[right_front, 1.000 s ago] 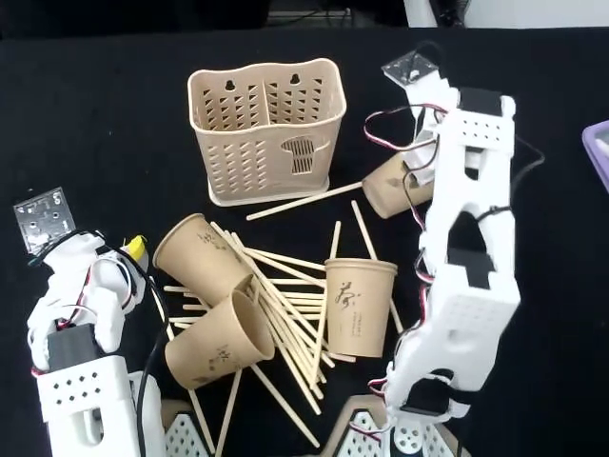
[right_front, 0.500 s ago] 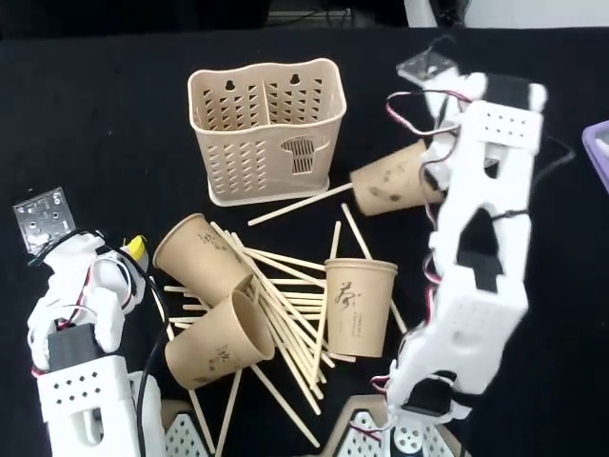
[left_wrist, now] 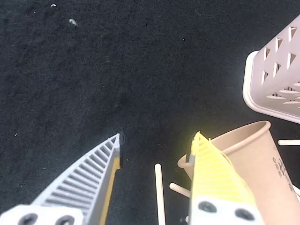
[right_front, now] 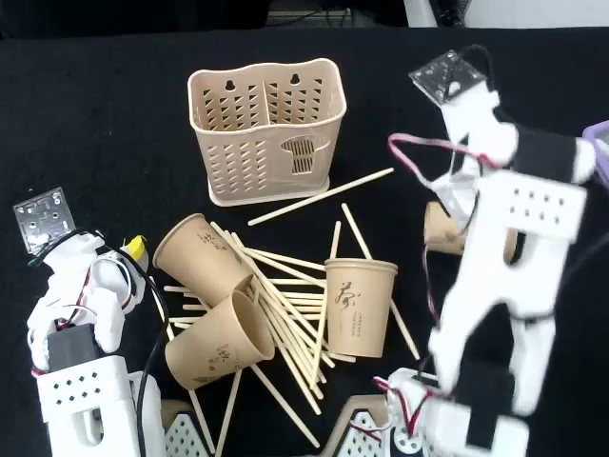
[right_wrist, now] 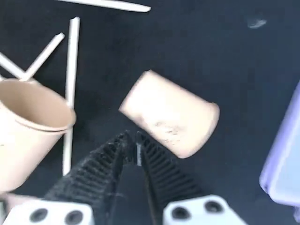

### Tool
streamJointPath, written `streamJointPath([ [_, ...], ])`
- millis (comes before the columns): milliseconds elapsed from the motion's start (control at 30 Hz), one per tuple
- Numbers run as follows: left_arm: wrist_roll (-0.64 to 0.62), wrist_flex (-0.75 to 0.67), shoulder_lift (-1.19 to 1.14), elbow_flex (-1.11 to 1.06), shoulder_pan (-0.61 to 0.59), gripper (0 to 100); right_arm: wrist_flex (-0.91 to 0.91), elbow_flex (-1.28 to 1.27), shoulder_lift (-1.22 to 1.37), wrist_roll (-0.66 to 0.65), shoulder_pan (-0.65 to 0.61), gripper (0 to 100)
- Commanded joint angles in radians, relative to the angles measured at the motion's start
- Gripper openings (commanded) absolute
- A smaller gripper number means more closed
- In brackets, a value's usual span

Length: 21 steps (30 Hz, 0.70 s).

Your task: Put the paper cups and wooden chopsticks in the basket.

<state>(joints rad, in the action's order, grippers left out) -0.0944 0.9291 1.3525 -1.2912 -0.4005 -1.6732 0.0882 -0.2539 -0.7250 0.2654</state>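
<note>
Black cloth covers the table [right_front: 105, 114]; the right claw [right_wrist: 131, 137] hangs well above it, its two dark ribbed fingers [right_wrist: 93, 168] pressed tip to tip with nothing held between them; just beyond those tips a fallen cup [right_wrist: 171, 115] lies on its side, free of the grip; to one side of this claw an upright cup [right_wrist: 28, 124] stands among loose chopsticks [right_wrist: 70, 79], and to the other side is the edge of a purple container [right_wrist: 285, 150]; seen from above, the fallen cup is half hidden behind the right arm [right_front: 509, 267] and well apart from the beige basket [right_front: 266, 129], which stands upright; the left claw [left_wrist: 157, 136] is spread wide and grips nothing, with one grey finger [left_wrist: 91, 185] and one yellow; bare cloth lies between its tips, a single chopstick end [left_wrist: 159, 197] lies in the gap nearer the wrist, and a lying cup [left_wrist: 255, 157] has its rim just beside the yellow finger; the basket's corner stands farther ahead past that cup; another lying cup [right_front: 219, 341] rests on the chopstick heap between the two claws.
</note>
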Motion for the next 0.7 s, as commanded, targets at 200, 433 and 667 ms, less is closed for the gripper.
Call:
streamJointPath([
  [200,0.002,-0.038,0.012,-0.001,-0.002,25,0.443,-0.489,-0.033,0.206,0.232,25.6],
  [433,0.003,-0.069,0.012,-0.027,0.028,25,0.473,-0.527,-0.004,0.285,0.348,25.1],
  [667,0.003,-0.068,0.012,-0.03,0.038,25,0.474,-0.539,0.051,0.275,0.345,25.0],
])
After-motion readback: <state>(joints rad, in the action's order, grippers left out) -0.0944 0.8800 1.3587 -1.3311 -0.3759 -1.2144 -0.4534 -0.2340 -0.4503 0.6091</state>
